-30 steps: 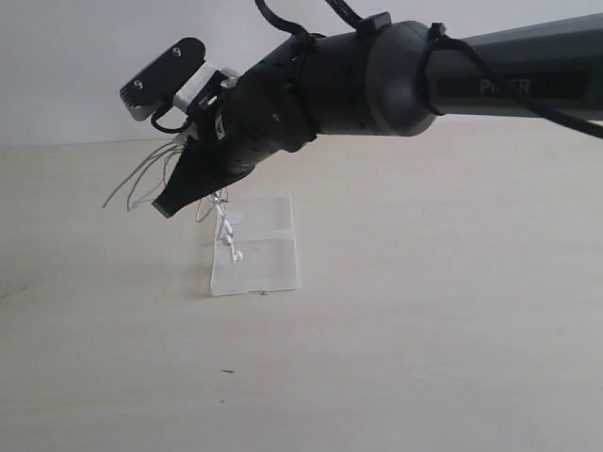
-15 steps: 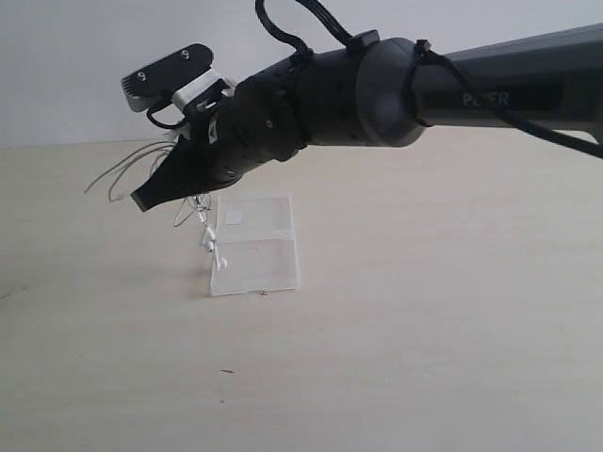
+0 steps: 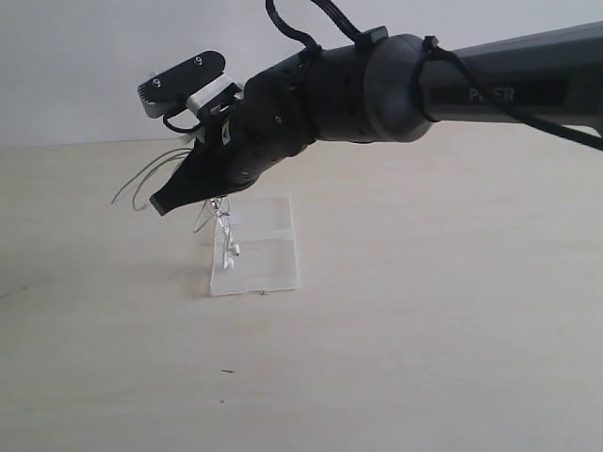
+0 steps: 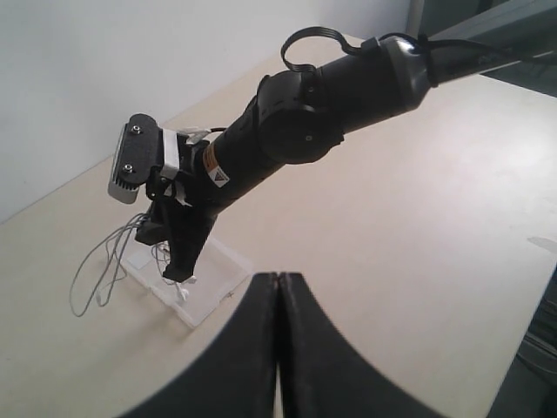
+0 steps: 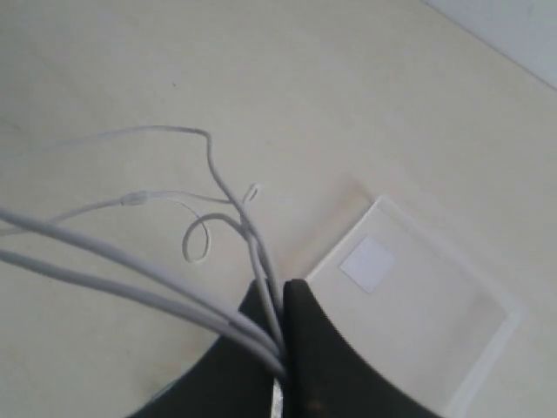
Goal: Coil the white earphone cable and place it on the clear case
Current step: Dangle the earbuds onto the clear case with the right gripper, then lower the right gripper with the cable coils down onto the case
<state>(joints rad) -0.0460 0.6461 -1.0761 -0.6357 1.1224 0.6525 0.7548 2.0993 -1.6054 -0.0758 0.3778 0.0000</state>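
The right pincer is clamped on several strands of the cable, gathered between its fingertips. In the exterior view it is held above the table, with the case at about five o'clock from its tip. Loose loops are fanned out toward nine o'clock, and the earbuds are hung down over the near left part of the case. The left pincer is seen with its fingers together on nothing, well apart from the case.

The placing step is judged to be in hand. A shift toward the case's middle, a lowering and a release would be called for, so that the loops are kept from spilling onto the table.

Whether the earbuds are touching the case cannot be told. The plug and remote cannot be made out, and the coil's tidiness is hidden behind the pincer.
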